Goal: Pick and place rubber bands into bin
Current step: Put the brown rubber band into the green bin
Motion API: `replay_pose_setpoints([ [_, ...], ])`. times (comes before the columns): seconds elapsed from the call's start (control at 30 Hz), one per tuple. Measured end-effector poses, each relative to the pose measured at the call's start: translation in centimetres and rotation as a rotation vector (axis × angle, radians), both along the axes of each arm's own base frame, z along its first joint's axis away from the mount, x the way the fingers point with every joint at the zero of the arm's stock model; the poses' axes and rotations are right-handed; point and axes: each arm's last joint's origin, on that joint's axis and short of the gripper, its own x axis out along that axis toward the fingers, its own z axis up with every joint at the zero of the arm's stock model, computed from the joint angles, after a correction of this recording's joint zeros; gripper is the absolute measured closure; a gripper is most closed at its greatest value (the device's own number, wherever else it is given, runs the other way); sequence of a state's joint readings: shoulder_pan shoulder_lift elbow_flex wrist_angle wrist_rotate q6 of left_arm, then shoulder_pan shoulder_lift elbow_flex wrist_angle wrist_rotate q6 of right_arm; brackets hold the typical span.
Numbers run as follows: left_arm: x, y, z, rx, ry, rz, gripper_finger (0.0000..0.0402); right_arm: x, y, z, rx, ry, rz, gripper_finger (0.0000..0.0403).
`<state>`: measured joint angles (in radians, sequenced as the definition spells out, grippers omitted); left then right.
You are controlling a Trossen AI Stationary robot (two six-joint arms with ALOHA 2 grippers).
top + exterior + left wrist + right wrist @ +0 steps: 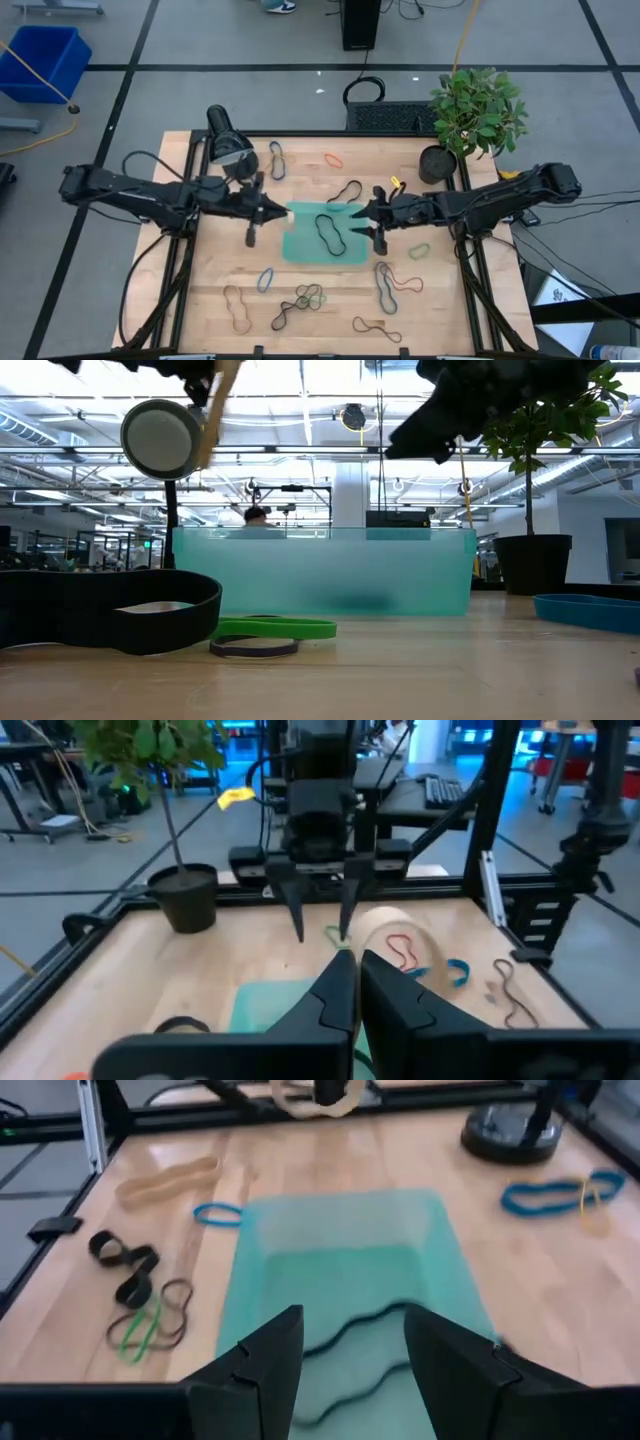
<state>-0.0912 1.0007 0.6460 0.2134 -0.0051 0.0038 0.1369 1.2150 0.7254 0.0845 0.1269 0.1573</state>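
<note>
High view: one black band lies in the bin point(322, 236); most rubber bands point(300, 298) are left on the surface point(220, 275).
You have the left pincer point(284, 210) at the bin's left edge with a tan band dangling, the right pincer point(352, 222) over its right edge. Left wrist view: its fingers are clenched, the band looping up beside them. Right wrist view: fingers spread, grasping nothing, black band point(360, 1342) below. Low view: only the left pincer is cut off.

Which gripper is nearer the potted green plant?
Right. The right gripper sits at the teal plastic bin's right edge, below-left of the potted green plant; the left gripper is across the bin.
</note>
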Motion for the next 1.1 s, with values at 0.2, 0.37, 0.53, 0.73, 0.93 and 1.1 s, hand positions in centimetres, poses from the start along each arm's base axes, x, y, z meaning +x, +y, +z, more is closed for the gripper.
replay_pose_setpoints([
  [0.2, 3.4, -0.2, -2.7, -0.002, 0.034, 0.002, 0.0395, -2.3, 1.4, 1.0, 0.041, 0.044, 0.04, 0.0234],
  [0.37, 5.6, 0.0, -5.3, -0.01, 0.074, 0.017, 0.0382, -4.0, 2.4, 1.5, 0.069, 0.081, 0.027, 0.0234],
  [0.53, 6.9, 0.4, -7.7, -0.043, 0.147, 0.043, 0.0395, -5.6, 3.3, 0.9, 0.127, 0.205, 0.018, 0.0234],
  [0.73, 7.8, 0.7, -10.5, -0.102, 0.246, 0.076, 0.038, -7.0, 4.0, -0.2, 0.175, 0.362, -0.022, 0.0234],
  [0.93, 8.5, 0.6, -12.9, -0.176, 0.324, 0.093, 0.0394, -8.1, 4.6, -0.8, 0.194, 0.471, -0.052, 0.0234],
  [1.1, 8.7, 0.6, -14.5, -0.234, 0.381, 0.129, 0.0369, -8.7, 4.8, -1.1, 0.204, 0.525, -0.071, 0.0234],
])
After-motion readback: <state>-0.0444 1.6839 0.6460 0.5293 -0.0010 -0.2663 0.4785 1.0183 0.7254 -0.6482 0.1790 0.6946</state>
